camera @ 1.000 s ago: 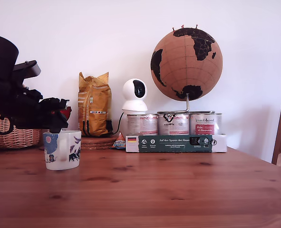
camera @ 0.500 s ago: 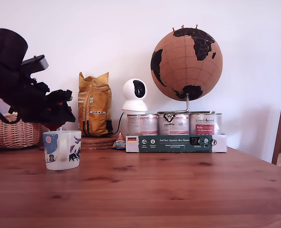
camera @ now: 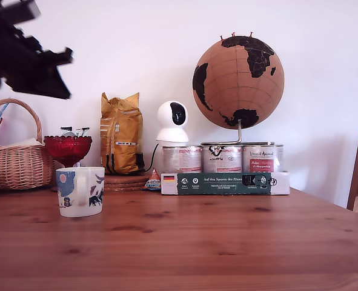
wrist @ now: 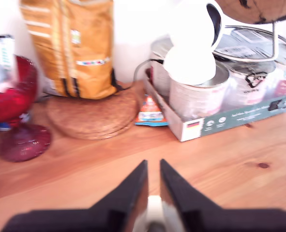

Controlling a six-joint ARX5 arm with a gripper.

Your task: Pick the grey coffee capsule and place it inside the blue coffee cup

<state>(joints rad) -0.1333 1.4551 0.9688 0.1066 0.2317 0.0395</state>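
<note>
I see arm (camera: 21, 54) has climbed from over mug to upper corner at exterior view's left, clear of table (camera: 227, 242); gripper (wrist: 153, 180) reads as nearly closed, narrow slit between jaws, nothing visibly held there; pale blurred shape shows low in gap, can't identify it; I judge release done, retreat under way; blue coffee cup (camera: 80, 191) upright, white with blue, navy, pink patches, handle facing camera; grey coffee capsule not visible anywhere; presumably inside cup, unconfirmed.
</note>
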